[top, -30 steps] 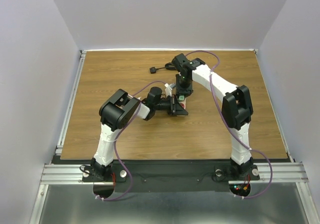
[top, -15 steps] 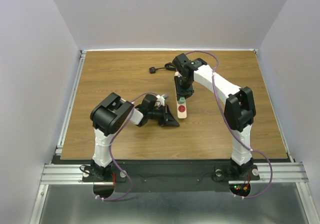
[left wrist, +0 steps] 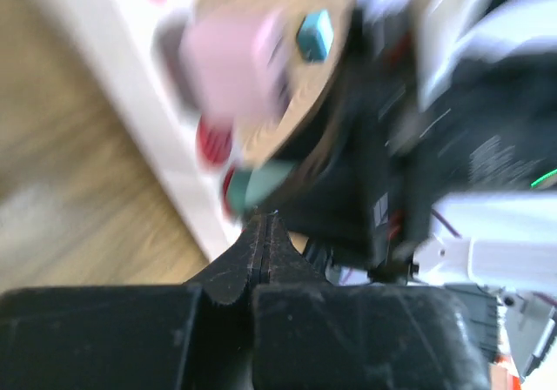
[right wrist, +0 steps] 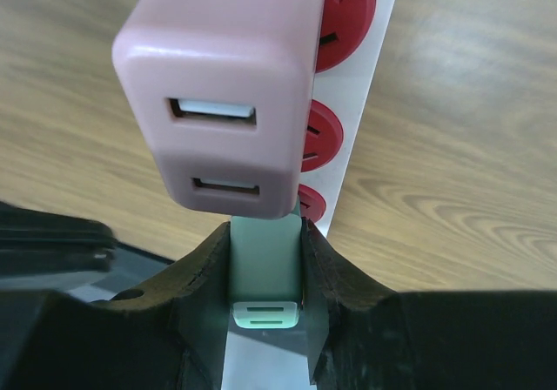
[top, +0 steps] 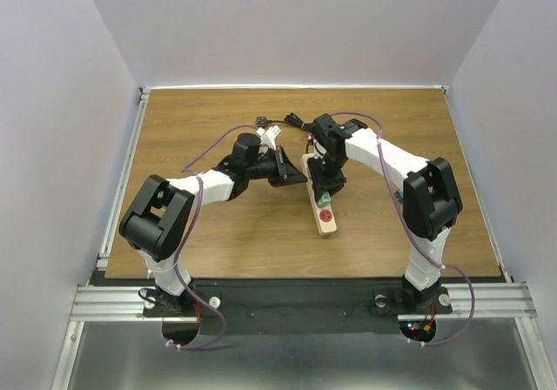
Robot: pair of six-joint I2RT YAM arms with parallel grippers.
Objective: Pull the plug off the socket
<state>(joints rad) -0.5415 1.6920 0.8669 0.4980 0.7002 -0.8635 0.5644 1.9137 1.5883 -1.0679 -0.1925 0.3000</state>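
Note:
The beige power strip [top: 327, 223] lies lengthwise in the middle of the table, with red outlets [right wrist: 320, 133] in a row. A pink plug [right wrist: 222, 85] and a mint-green plug [right wrist: 265, 264] stand on it side by side. My right gripper [top: 324, 185] is above the strip, shut on the green plug, one finger on each side. My left gripper [top: 298, 178] is shut and empty just left of the strip. In the blurred left wrist view its tips [left wrist: 264, 223] point at the strip [left wrist: 130, 103], just below the green plug [left wrist: 261, 183] and the pink plug [left wrist: 231, 68].
The strip's thin black cord [top: 283, 122] runs back left to a black plug end [top: 260, 120]. Metal rails line the table's left edge [top: 122, 181] and front edge [top: 296, 299]. Grey walls stand on three sides.
The power strip has slid toward the front of the table and the right gripper has come with it. The left arm has risen, its gripper now higher at the strip's left side.

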